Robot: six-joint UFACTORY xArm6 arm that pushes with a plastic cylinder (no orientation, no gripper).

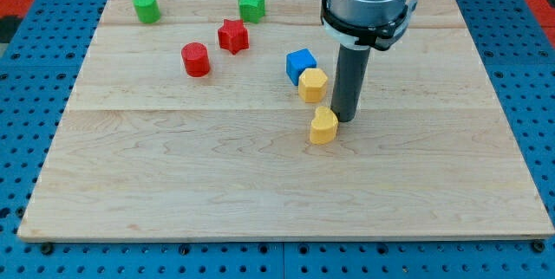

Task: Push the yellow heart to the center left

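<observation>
The yellow heart [323, 126] lies a little right of the board's middle. My tip [345, 120] stands just to the heart's right, touching or nearly touching its upper right side. A yellow hexagonal block [312, 84] sits just above the heart, to the left of the rod. A blue cube [300, 64] touches the yellow hexagonal block at its upper left.
A red cylinder [196, 59] and a red star [232, 35] sit at the upper middle left. A green cylinder [146, 7] and a green star [251, 5] lie near the top edge. The wooden board [173, 175] rests on a blue pegboard.
</observation>
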